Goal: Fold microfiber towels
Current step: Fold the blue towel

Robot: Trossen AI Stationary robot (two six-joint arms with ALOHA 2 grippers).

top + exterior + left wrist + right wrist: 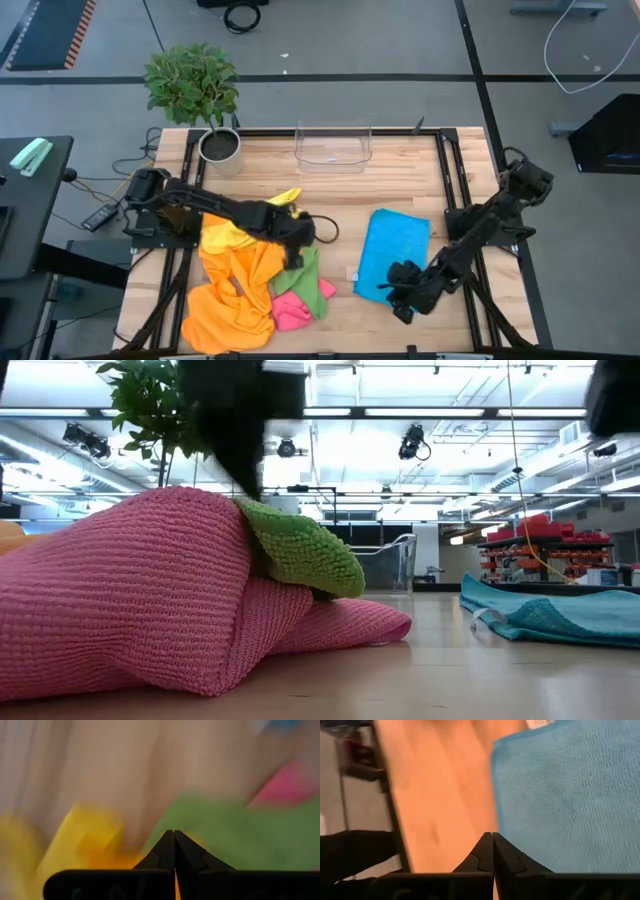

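Blue towel (pixel 393 252): lay flat; your right gripper (pixel 403 300) sat closed, empty, at its near edge.
Left gripper (pixel 292 243): closed, empty, over the green towel (pixel 312 278).
Next: you'd open up, pinch a corner.

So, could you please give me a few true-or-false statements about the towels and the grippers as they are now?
1. The blue towel lies apart from the other towels. True.
2. The right gripper is wide open. False: its fingers are shut, holding nothing.
3. The clear bin holds a towel. False: it looks empty.
4. The green towel rests on the pink towel. True.
5. The left gripper is shut over the pile of towels. True.
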